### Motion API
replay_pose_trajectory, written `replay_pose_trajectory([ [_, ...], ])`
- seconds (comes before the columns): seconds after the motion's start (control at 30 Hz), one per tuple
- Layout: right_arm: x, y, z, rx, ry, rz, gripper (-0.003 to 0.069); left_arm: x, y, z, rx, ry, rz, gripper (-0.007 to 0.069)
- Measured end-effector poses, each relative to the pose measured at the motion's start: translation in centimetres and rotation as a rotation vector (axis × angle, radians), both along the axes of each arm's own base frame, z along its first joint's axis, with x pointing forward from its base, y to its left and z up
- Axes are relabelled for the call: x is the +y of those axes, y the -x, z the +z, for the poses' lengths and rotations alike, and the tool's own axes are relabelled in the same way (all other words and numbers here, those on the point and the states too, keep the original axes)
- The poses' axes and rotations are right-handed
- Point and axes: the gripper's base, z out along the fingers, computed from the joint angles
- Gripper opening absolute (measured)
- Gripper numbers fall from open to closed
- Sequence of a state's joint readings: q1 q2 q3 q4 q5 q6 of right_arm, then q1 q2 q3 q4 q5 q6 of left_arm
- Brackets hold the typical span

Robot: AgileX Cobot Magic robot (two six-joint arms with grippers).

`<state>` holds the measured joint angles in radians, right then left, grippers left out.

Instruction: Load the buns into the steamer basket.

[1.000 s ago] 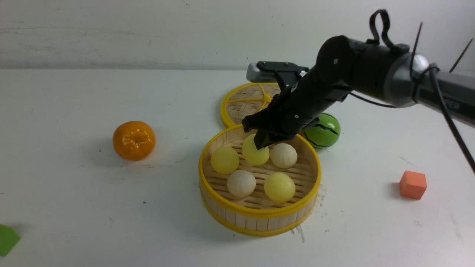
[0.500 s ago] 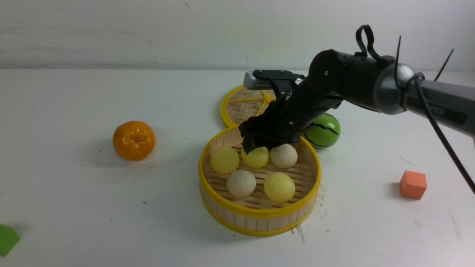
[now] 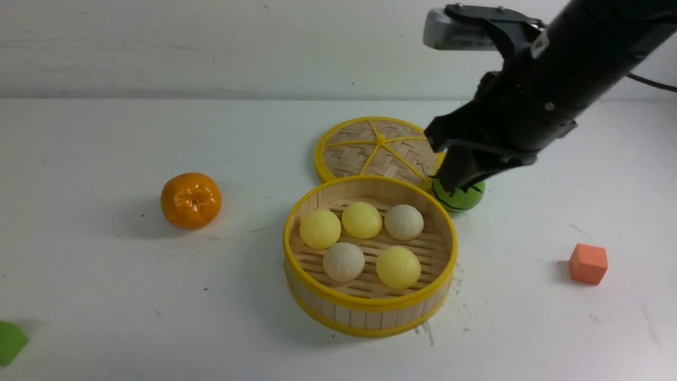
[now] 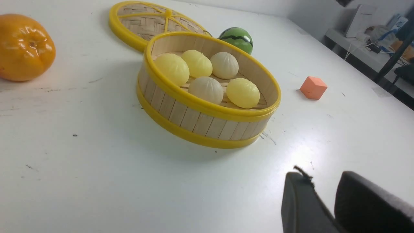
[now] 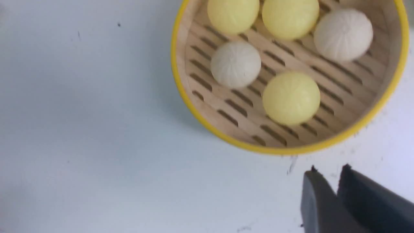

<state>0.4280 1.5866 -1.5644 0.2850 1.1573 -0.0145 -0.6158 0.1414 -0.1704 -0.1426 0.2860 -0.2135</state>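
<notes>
Table [image 3: 106, 296]: white, scuffed, faint dark marks near the basket; pale wall behind. Left wrist view shows a side bench with clutter at the room's edge.
Right arm [image 3: 550, 90]: black, raised over the table's right rear, tilted down toward the basket's far right side.
Steamer basket [image 3: 370, 317]: centre of table, upright, open side up; round, so no long axis. Floor slats run left to right in the front view.
Lid [image 3: 370, 148]: flat, just behind the basket, touching or nearly touching its far rim.
Orange [image 3: 191, 200]: left of basket, well apart.
Watermelon ball [image 3: 465, 197]: beside basket's far right rim, partly hidden by the right gripper.
Buns [image 3: 362, 219]: all five inside the basket; three in the back row, two in front.
Orange cube [image 3: 588, 263]: right, well apart.
Green piece [image 3: 10, 341]: near left edge, cut off.
Right gripper [image 5: 336, 181]: fingers nearly together, narrow gap, empty.
Left gripper [image 4: 323, 191]: only fingertips visible, small gap, nothing between them.
</notes>
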Motion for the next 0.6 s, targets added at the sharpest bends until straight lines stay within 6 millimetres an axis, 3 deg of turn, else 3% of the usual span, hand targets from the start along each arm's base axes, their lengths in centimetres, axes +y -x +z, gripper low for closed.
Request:
replay_pose_trajectory([
  [0.07, -0.9, 1.9, -0.4, 0.011, -0.010, -0.033, -0.0003, 0.0, 0.0, 0.0, 0.000, 0.000, 0.000, 0.0169],
  [0.13, -1.9, 3.8, -0.9, 0.008, -0.022, -0.066, -0.0019, 0.0, 0.0, 0.0, 0.000, 0.000, 0.000, 0.0173],
  [0.23, -2.8, 5.8, -1.5, -0.007, -0.032, -0.083, -0.0019, 0.0, 0.0, 0.0, 0.000, 0.000, 0.000, 0.0175],
  [0.33, -4.5, 9.4, -2.8, -0.020, -0.040, -0.097, -0.0019, 0.0, 0.0, 0.0, 0.000, 0.000, 0.000, 0.0179],
  [0.6, -6.5, 14.7, -3.8, 0.077, -0.022, -0.059, -0.0015, 0.0, 0.0, 0.0, 0.000, 0.000, 0.000, 0.0185],
])
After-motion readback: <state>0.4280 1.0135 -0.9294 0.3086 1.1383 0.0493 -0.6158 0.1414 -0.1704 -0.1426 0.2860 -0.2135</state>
